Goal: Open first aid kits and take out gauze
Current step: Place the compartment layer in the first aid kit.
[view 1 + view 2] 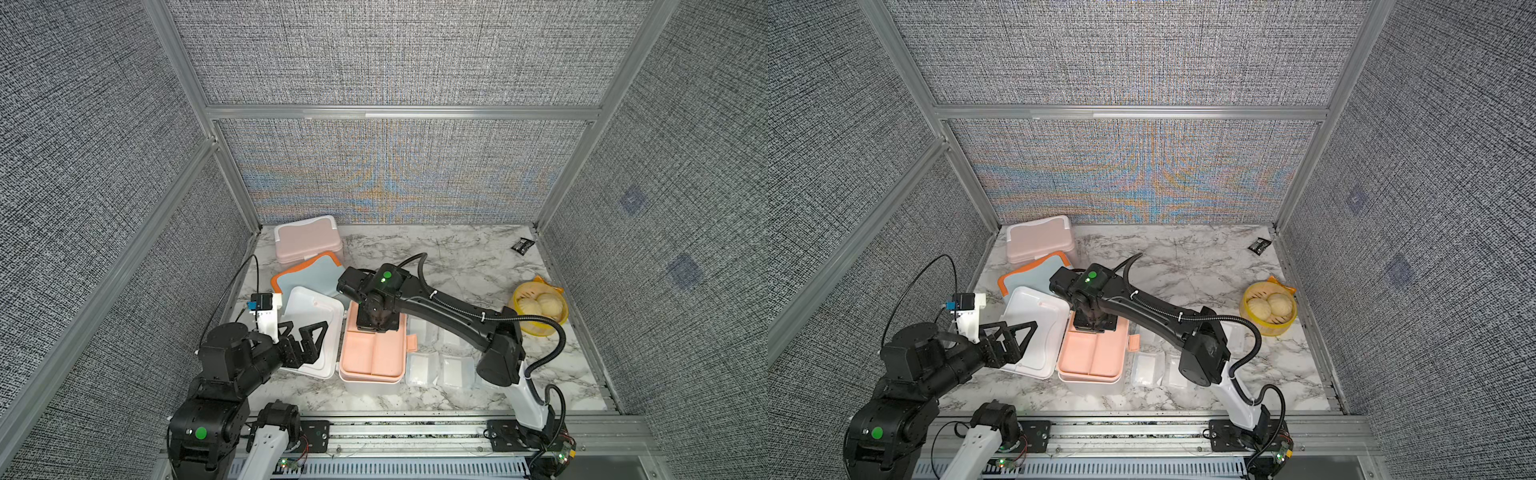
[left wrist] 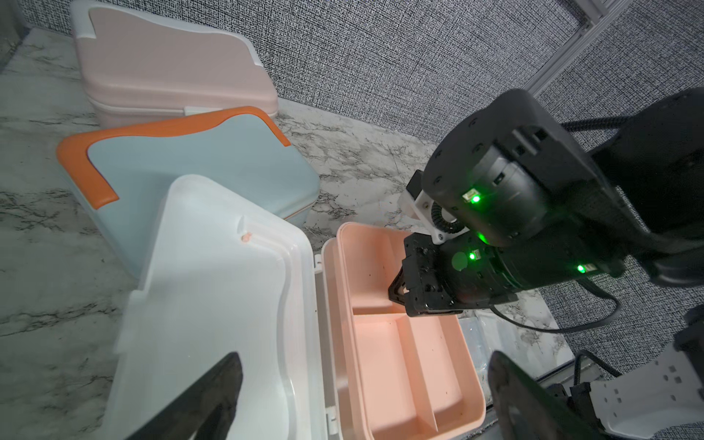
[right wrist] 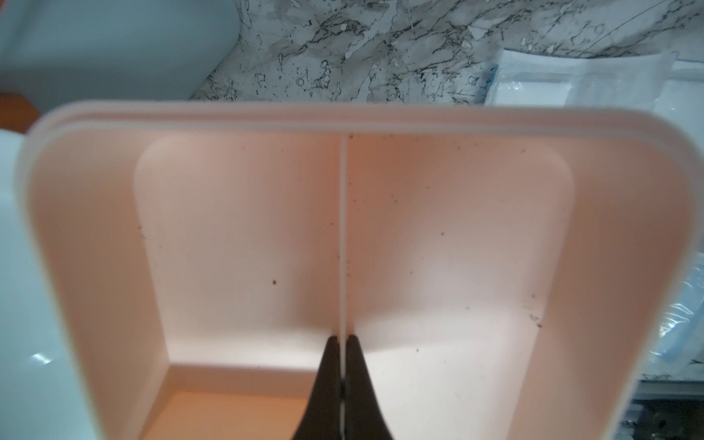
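peach tray [image 1: 372, 353] sits in the open white kit [image 1: 370, 384], lid [image 1: 309, 332] flung back. right pincer [image 3: 344, 365] is clamped narrow on the tray's thin divider [image 3: 344, 236]. we judge the tray light, stiff and a bit slick, so the divider is the only real handle; lift straight or it tips. no gauze shows in the tray; we guess any left lies under it. gauze packets [image 1: 440, 368] already lie on the counter [image 1: 457, 257] just beside the kit: flat, floppy, slippery film, best pinched at an edge. left pincer [image 1: 305, 336] hangs wide over the lid, holding nothing. blue kit [image 1: 307, 276] and pink kit [image 1: 307, 237] look shut, behind; we would take their latches first.
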`<action>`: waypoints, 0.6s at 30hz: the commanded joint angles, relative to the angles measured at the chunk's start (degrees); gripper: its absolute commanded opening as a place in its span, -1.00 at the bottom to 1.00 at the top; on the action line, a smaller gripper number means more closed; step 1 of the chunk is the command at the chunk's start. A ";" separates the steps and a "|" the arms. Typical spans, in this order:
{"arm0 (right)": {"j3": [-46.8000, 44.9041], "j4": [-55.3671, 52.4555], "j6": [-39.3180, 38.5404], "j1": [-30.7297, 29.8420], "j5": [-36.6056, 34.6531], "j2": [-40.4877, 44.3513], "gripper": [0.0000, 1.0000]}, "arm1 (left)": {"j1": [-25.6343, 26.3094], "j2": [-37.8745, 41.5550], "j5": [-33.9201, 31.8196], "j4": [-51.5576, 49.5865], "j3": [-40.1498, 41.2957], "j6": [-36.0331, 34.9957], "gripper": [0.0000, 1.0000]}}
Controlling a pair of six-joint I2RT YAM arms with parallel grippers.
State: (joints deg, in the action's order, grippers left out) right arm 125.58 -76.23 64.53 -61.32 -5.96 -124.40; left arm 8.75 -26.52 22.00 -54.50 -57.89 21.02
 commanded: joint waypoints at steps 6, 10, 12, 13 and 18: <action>0.92 0.00 -0.18 -0.18 -1.39 -1.00 -1.00 | 0.01 0.12 -0.69 -0.21 -0.55 -0.89 0.99; 2.60 -1.10 -0.94 -0.64 -1.29 -2.02 -1.00 | -0.02 -0.07 -0.48 0.01 -0.39 -0.89 0.99; 3.41 -1.84 -1.07 -0.90 -1.39 -2.38 -1.00 | -0.05 -0.06 -0.56 0.07 -0.30 -0.72 0.99; 3.53 -2.07 -1.10 -1.04 -1.37 -2.56 -1.00 | -0.09 -0.03 -0.49 0.14 -0.24 -0.78 0.99; 3.44 -2.62 -0.93 -1.44 -1.34 -2.67 -1.00 | 0.00 -0.01 -0.38 0.27 -0.19 -0.69 0.99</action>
State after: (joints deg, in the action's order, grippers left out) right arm 128.66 -77.30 63.57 -62.61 -6.96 -127.13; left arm 8.75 -26.50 21.96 -54.98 -58.00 20.99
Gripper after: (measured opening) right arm 0.050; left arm 0.995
